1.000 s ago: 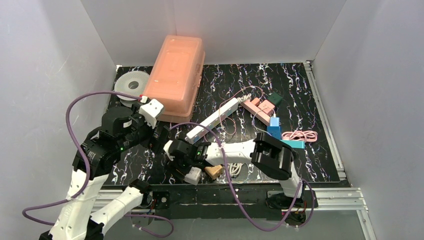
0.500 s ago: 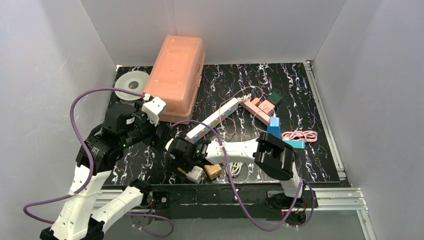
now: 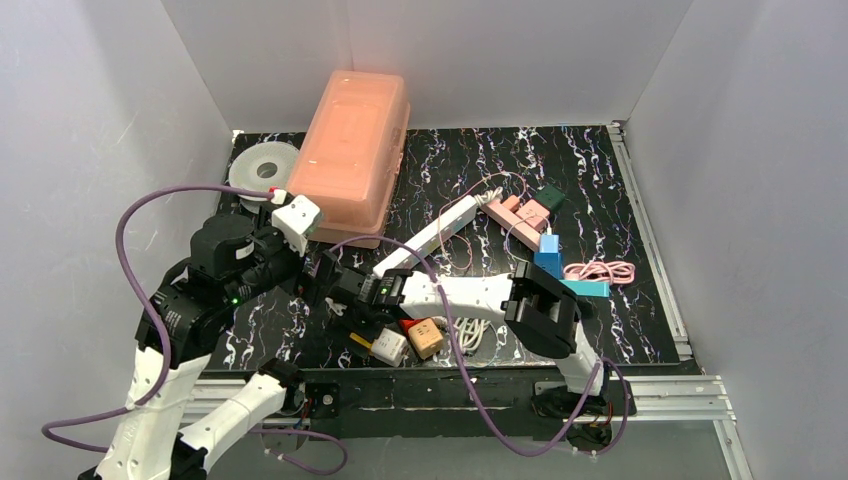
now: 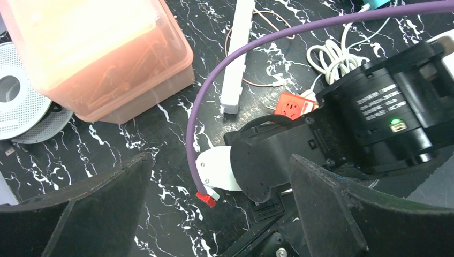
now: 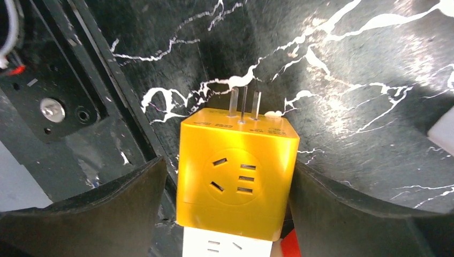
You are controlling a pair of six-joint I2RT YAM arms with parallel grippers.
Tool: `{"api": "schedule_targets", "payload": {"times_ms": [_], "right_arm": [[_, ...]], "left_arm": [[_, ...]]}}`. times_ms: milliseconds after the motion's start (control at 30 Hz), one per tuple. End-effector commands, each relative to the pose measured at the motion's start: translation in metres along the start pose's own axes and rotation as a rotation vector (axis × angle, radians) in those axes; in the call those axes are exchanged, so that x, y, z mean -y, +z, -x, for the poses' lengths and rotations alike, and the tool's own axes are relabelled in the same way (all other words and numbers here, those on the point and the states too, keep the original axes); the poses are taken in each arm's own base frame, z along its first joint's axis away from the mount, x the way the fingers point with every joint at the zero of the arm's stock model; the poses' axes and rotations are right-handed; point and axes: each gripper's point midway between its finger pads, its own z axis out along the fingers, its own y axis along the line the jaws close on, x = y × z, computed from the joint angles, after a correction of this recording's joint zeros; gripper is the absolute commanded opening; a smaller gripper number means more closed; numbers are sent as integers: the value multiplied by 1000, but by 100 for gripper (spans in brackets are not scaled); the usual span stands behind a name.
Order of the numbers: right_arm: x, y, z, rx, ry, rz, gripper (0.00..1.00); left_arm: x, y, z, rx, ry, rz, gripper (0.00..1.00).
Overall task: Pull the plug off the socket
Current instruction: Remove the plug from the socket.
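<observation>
We mark the table (image 3: 600,170) as black with white marble veining, the socket cube (image 5: 238,176) as orange-yellow with silver prongs (image 5: 243,101), the storage box (image 3: 350,150) as translucent salmon pink, the power strip (image 3: 430,235) as white, and the arm cables (image 4: 300,29) as purple.

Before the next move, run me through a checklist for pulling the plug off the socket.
1. Left gripper open and empty: ok.
2. Right gripper open: ok.
3. Yellow cube between the right fingers: ok.
4. Firm hold on the yellow cube: not ok, nothing is gripped.
5. Yellow cube apart from the white cube: not ok, they appear joined.
6. Yellow cube's prongs free: ok.
</observation>
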Motion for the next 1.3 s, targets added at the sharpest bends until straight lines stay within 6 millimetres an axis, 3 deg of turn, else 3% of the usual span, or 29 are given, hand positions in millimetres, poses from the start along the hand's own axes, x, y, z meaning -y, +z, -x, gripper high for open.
{"api": "schedule_targets", "payload": {"times_ms": [0, 100, 167, 233, 267, 300, 333, 467, 600, 800, 900, 1067, 1167, 1267], "right_arm": [[-2, 1, -5, -51, -16, 30, 88], [1, 5, -7, -57, -11, 25, 84], [2, 5, -2, -41, -2, 24, 72], [7, 2, 5, -15, 14, 0, 48], [10, -1, 10, 3, 23, -12, 33], [17, -7, 17, 31, 33, -49, 12], [23, -14, 24, 57, 48, -75, 1], [55, -65, 63, 227, 140, -209, 1], [89, -156, 94, 529, 332, -291, 1], [117, -293, 94, 1011, 586, -345, 1], [124, -349, 85, 1190, 687, -371, 1], [117, -400, 88, 1356, 748, -322, 1], [110, -413, 95, 1398, 734, -315, 1], [104, -418, 106, 1406, 711, -322, 1]], "left_arm": [[5, -6, 8, 30, -17, -16, 100], [2, -10, 15, 65, -36, 4, 100], [-2, -14, 20, 92, -44, 30, 100], [-8, -16, 25, 111, -52, 69, 100], [-12, -16, 27, 122, -53, 88, 100], [-14, -17, 30, 133, -55, 104, 100], [-17, -18, 32, 142, -58, 120, 100], [-25, -20, 42, 188, -81, 167, 100], [-26, -26, 57, 268, -111, 175, 100], [-4, -24, 67, 307, -205, 54, 100], [8, -14, 65, 281, -264, -16, 100], [44, 8, 65, 238, -379, -233, 99], [64, 17, 78, 239, -449, -376, 100], [70, 22, 94, 323, -451, -446, 100]]}}
